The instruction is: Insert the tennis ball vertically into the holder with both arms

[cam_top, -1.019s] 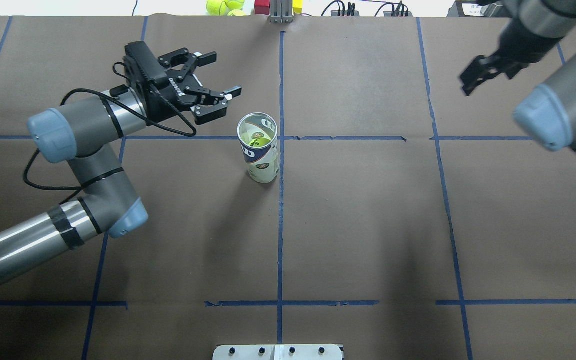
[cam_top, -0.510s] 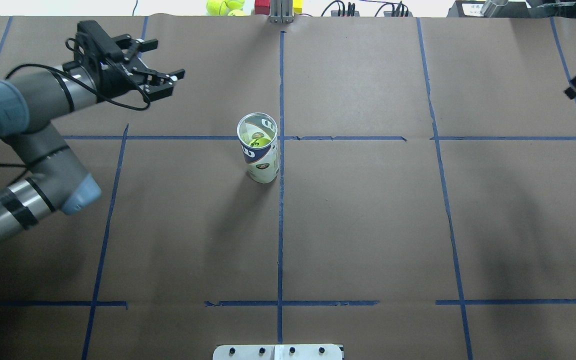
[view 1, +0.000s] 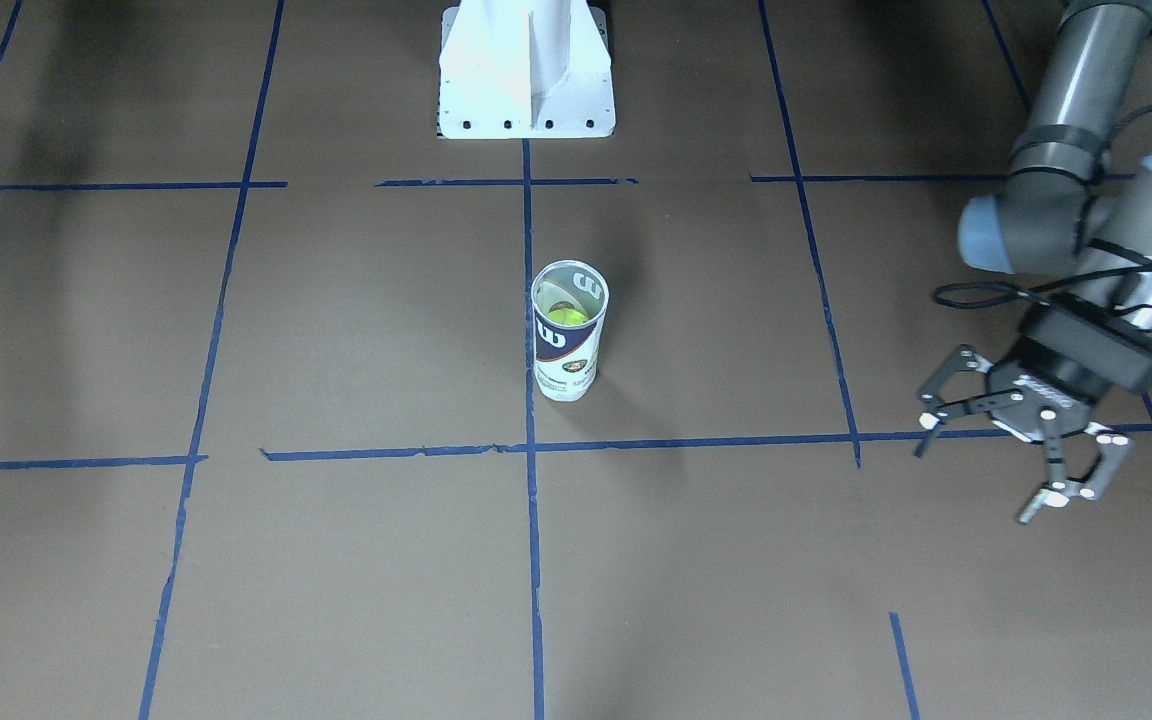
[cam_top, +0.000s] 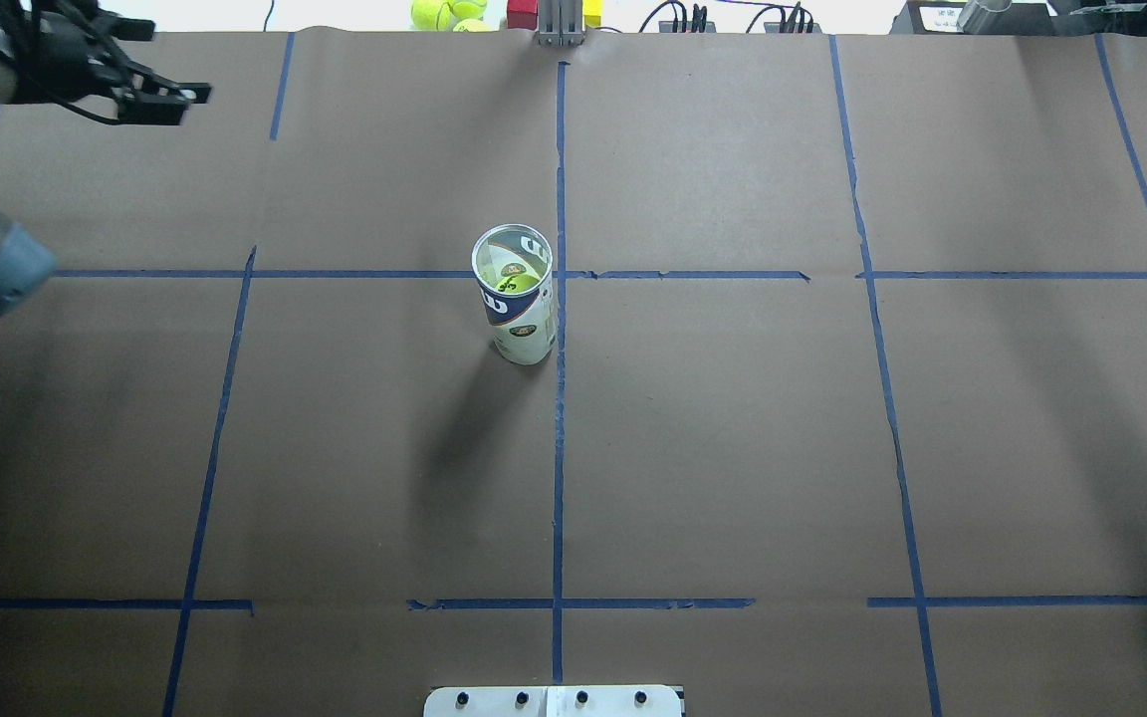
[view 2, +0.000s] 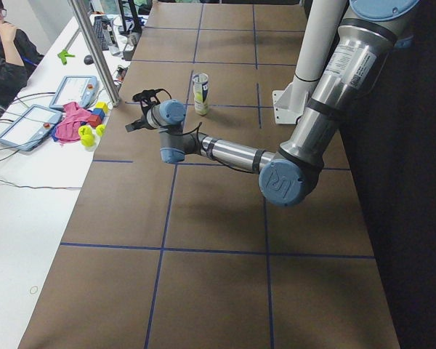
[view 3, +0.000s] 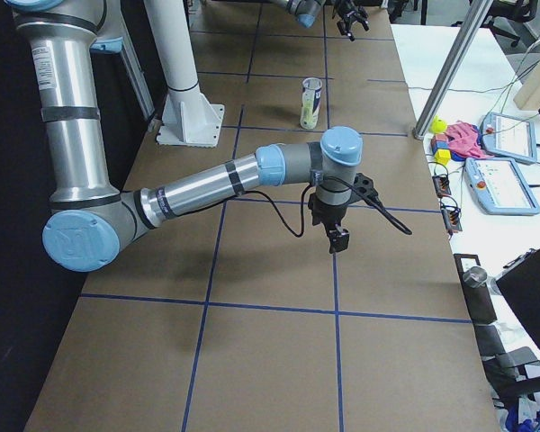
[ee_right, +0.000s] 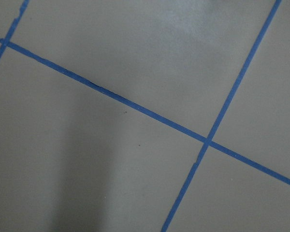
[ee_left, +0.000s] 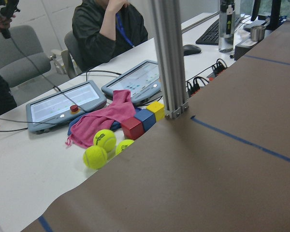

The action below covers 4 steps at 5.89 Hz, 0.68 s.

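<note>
Holder upright at table centre, tennis ball inside, unheld. Left gripper jaws apart, well clear. Right gripper jaws: apart. Risk: stray arm sweep tips light holder.

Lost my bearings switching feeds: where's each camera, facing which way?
Front-facing: across table, looking back; left gripper, jaws open.
Overhead: above pedestal, looking forward, down; left gripper.
Exterior left: table's left end; left arm near.
Exterior right: table's right end; right arm near.
Left wrist: toward desk, tennis balls; no arm.
Right wrist: down at taped table; no arm.
Shared: holder, all four exterior views.
</note>
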### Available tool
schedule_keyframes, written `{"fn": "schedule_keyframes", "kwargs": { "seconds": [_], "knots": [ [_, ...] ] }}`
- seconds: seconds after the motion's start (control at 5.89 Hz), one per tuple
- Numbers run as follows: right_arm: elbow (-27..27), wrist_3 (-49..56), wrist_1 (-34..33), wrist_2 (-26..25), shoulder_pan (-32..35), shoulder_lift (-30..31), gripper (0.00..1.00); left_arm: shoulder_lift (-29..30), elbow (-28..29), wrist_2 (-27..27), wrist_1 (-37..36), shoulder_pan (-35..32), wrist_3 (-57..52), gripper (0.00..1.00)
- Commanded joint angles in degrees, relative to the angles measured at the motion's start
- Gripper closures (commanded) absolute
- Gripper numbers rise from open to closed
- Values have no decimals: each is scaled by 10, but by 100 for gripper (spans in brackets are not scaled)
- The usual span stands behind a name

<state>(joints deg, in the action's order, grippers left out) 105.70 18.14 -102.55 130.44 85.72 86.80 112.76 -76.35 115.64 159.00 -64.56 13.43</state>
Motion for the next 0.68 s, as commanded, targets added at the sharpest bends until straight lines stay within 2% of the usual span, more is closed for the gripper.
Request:
{"fn": "schedule_keyframes", "kwargs": {
  "seconds": [0.0, 0.17, 0.34, 0.51],
  "knots": [
    [-1, 3, 32, 7, 15, 69, 0, -37, -1, 44, -68, -40, -60, 0],
    [-1, 4, 34, 8, 15, 88, 0, -43, -1, 88, -183, -93, -64, 0],
    [-2, 3, 34, 8, 15, 100, 0, -46, -1, 137, -248, -126, -67, 0],
    [-3, 1, 34, 7, 15, 108, 0, -72, 0, 142, -282, -131, -109, 0]
  ]
}}
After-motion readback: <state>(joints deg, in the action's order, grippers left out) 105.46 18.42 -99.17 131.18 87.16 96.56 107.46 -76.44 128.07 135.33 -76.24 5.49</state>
